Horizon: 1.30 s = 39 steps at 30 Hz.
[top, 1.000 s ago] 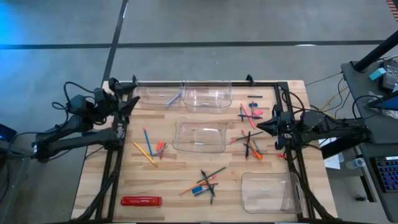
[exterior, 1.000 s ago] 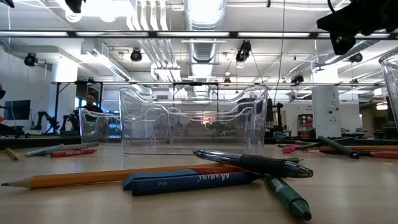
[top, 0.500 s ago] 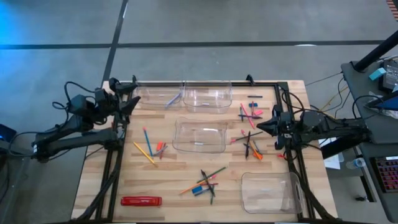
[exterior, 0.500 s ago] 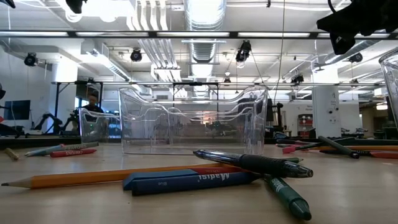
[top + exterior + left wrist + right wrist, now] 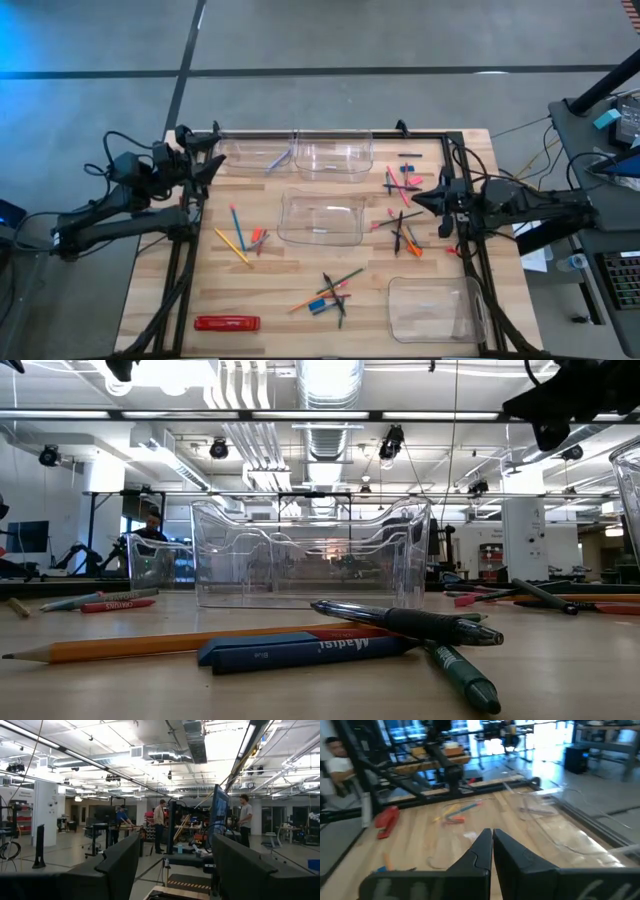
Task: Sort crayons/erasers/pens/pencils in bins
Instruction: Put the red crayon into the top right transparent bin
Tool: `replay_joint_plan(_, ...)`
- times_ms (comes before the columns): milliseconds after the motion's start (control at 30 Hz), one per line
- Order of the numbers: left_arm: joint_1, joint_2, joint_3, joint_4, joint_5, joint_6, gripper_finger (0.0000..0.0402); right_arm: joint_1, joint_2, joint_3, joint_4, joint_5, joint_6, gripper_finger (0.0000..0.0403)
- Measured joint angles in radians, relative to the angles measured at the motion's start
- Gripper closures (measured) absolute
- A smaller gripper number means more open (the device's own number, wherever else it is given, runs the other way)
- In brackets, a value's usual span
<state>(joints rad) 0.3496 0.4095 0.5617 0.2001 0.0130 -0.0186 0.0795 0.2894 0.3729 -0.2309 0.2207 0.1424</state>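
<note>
Four clear bins stand on the wooden table: two at the far edge point(image 5: 256, 156) point(image 5: 335, 157), one in the middle point(image 5: 322, 219), one near right point(image 5: 435, 308). Pencils, pens, crayons and erasers lie in loose clusters: left point(image 5: 241, 237), near middle point(image 5: 330, 292) and right point(image 5: 402, 184) point(image 5: 405, 236). In the low view an orange pencil point(image 5: 150, 648), a blue crayon point(image 5: 300, 650) and dark pens point(image 5: 410, 623) lie closest. My left gripper point(image 5: 212, 168) point(image 5: 172, 870) is open at the far left corner. My right gripper point(image 5: 416, 201) point(image 5: 492, 842) is shut and empty above the right clusters.
A long red flat pack point(image 5: 227, 323) lies at the near left corner. The far left bin holds a thin stick point(image 5: 279, 160). Black frame rails point(image 5: 330, 133) run along the table's far, left and right sides. People stand in the room beyond the table.
My right gripper has shifted a little toward the table's far edge above the right clusters and stays shut. The things on the table lie as before.
</note>
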Motion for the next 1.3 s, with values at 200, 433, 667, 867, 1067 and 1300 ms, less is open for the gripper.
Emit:
replay_joint_plan(200,0.000,0.002,0.000,0.000,0.000,0.000,0.0169,0.000,0.137,0.080,-0.119,0.030,0.033,0.0380)
replay_joint_plan(433,0.000,0.001,0.000,0.000,0.000,0.000,0.0169,-0.038,0.302,0.219,-0.347,0.050,0.094,0.0314)
replay_joint_plan(667,0.000,0.001,0.000,0.000,0.000,0.000,0.0169,-0.182,0.436,0.232,-0.371,-0.061,0.045,0.0243)
replay_joint_plan(867,0.000,0.002,0.000,0.001,0.000,0.000,0.0169,-0.331,0.568,0.229,-0.332,-0.108,-0.053,0.0221)
replay_joint_plan(1067,0.000,0.001,0.000,0.000,0.001,0.000,0.0169,-0.445,0.685,0.227,-0.263,-0.181,-0.140,0.0220)
replay_joint_plan(1300,0.000,0.001,0.000,0.000,0.001,0.000,0.0169,-0.541,0.722,0.228,-0.221,-0.255,-0.181,0.0220)
